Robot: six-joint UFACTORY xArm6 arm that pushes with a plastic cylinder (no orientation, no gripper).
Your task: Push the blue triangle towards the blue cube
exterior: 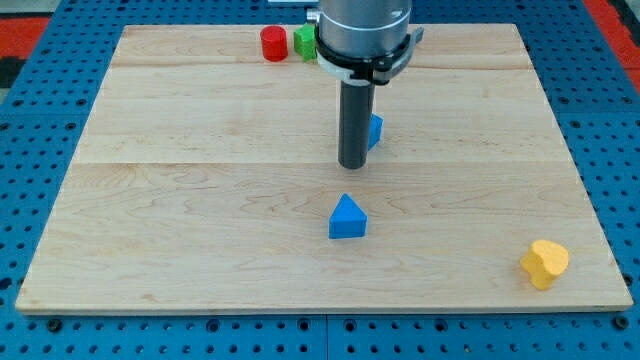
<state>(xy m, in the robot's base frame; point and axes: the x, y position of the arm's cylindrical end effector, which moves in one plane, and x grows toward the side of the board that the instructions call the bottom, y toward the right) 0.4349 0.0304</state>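
Note:
The blue triangle (347, 218) lies on the wooden board (200, 200) just below the middle. The blue cube (376, 130) sits above it, mostly hidden behind my rod; only its right part shows. My tip (351, 165) rests on the board just left of and below the blue cube, and a short way above the blue triangle, apart from it.
A red cylinder (273, 43) and a green block (305, 43) stand close together at the board's top edge, left of the rod's mount. A yellow block (544, 263) lies near the bottom right corner. A blue pegboard surrounds the board.

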